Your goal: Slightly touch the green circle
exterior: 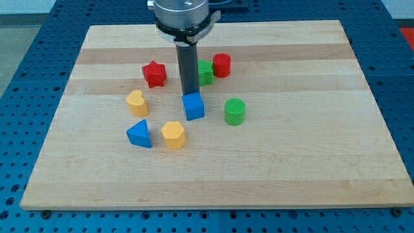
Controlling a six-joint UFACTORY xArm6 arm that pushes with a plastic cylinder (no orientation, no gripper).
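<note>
The green circle (235, 111), a short green cylinder, stands on the wooden board (291, 162) right of centre. My tip (190, 95) is at the lower end of the dark rod, right at the top edge of the blue cube (193, 106). The tip is left of the green circle, with a clear gap between them. The rod partly hides a second green block (205, 72) behind it; its shape is unclear.
A red cylinder (222, 65) stands next to the hidden green block. A red star (154, 73) is at the upper left. A yellow heart (136, 102), a blue triangle (139, 134) and a yellow hexagon (173, 134) lie to the left and below.
</note>
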